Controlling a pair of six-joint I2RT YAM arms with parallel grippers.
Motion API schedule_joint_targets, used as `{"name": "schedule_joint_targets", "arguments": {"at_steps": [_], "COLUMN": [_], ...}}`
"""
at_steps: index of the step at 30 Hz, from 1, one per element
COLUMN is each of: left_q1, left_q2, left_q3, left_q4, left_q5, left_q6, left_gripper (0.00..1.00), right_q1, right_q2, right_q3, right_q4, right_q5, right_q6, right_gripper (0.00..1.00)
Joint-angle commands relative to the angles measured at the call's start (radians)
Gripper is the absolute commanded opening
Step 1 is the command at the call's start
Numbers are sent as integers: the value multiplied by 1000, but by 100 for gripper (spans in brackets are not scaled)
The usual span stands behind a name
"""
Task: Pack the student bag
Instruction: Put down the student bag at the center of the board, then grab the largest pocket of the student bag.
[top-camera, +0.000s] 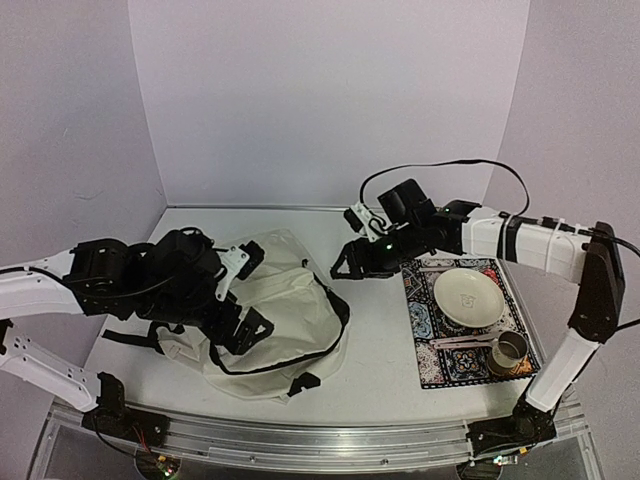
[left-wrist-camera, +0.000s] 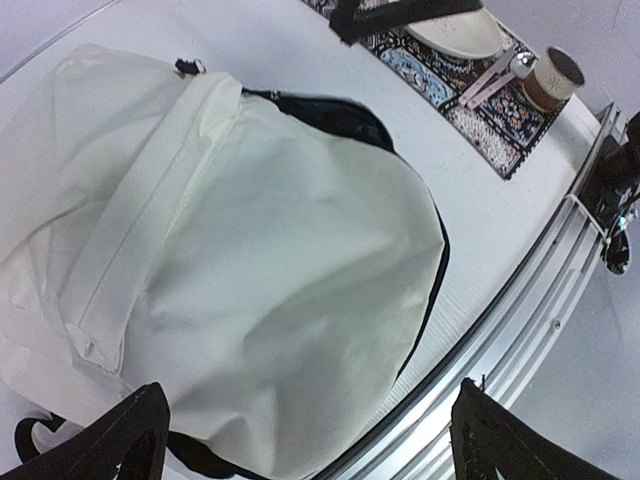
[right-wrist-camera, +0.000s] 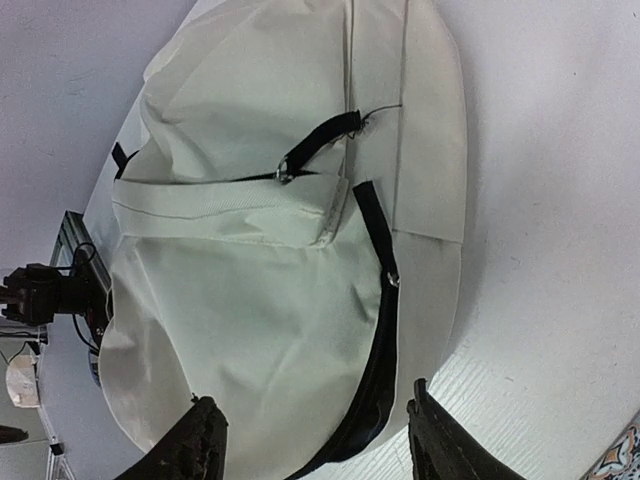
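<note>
**A:** Where's the bag (top-camera: 290, 300)?

**B:** On the table (top-camera: 385, 350), left of centre, slumped flat; one bag only; its black zip (right-wrist-camera: 382, 330) curves along the edge facing the right arm.

**A:** And the grippers?

**B:** Two. The left gripper (left-wrist-camera: 310, 450) hovers over the bag's near-left part, jaws spread wide, nothing between them; the right gripper (right-wrist-camera: 320, 445) hangs at the bag's far-right edge, jaws likewise apart and empty, the zip lying under the gap.

**A:** Why there?

**B:** My guess is one arm on each side, so one can pin or lift the cloth while the other works the zip; soft fabric would slide otherwise. The zip shows a dark slit, perhaps part-open; I can't be sure.

**A:** What's to go in?

**B:** On the right, well apart from the bag, there is one patterned mat (top-camera: 425, 320); on it one plate (top-camera: 468, 297), one cup (top-camera: 511, 350) at its near corner, and a pink spoon (top-camera: 462, 342) between them; possibly two utensils side by side, too small to tell.

**A:** So nothing's packed?

**B:** Seems so; it all sits on the mat like a place setting, within the right arm's reach; opening the bag looks like the step in hand.
</note>
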Motion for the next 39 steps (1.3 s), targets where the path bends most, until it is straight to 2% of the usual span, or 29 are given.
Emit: {"name": "schedule_joint_targets", "arguments": {"at_steps": [1,6,14,24,32,39], "left_q1": [72,234,278,352,379,399], "left_q2": [47,193,422,528,578,621], "left_q3": [115,166,300,382,412,439], "left_q4": [49,61,81,82,83,82], "left_q5": [-58,-27,-26,27,62,71], "left_q6": [25,52,159,244,292,310], "left_gripper": [99,99,99,99,99,98], "right_q1": [-2,-2,-7,-23,-27,-46], "right_q2": [72,139,282,421,436,402], "right_q3": [45,79,190,322,332,302], "right_q4": [-25,4,3,2,2,-3], "right_q5": [47,43,-44,-132,-156,-127], "right_q6": [-33,-96,-168,-194,-209,-230], "right_gripper": [62,60,52,45,29,3]}}
